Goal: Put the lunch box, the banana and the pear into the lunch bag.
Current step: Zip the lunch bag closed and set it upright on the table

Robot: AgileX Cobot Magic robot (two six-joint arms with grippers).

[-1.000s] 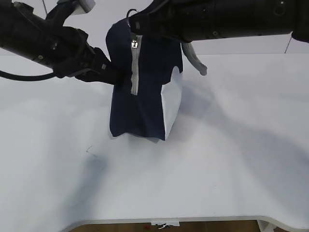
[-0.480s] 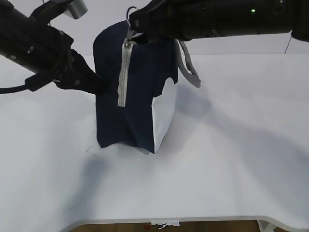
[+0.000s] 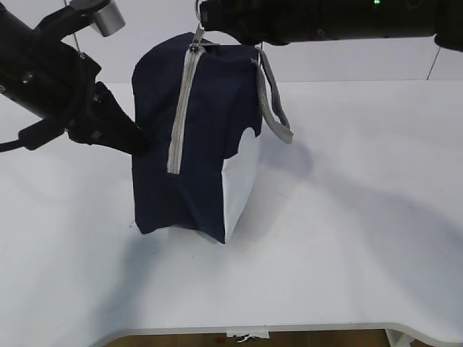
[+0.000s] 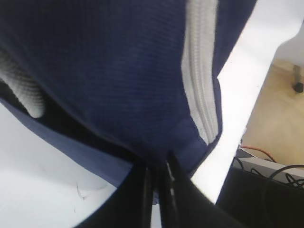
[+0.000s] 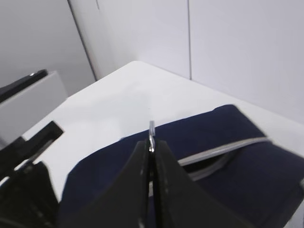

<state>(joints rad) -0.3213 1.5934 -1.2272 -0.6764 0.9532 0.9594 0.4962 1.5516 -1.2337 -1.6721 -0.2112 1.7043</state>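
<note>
**Between two arms: lunch bag upright, zipper partly open**

On the white tabletop [image 3: 347, 238] the navy lunch bag [image 3: 210, 137] stands upright, its white lower panel [image 3: 242, 177] facing right and a grey webbing handle [image 3: 275, 108] hanging beside it. No brand, label or writing is readable on it. Right end effector [image 5: 151, 145] is pinched closed on the zipper's ring pull [image 5: 151, 129] at the bag's top. Left end effector [image 4: 158, 173] is clamped on a fold of navy fabric near the zipper's lower end [image 4: 202, 126].

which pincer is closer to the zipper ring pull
Right. The right pincer is shut on the ring pull atop the lunch bag; the left pincer grips the bag's fabric lower down its side.
</note>
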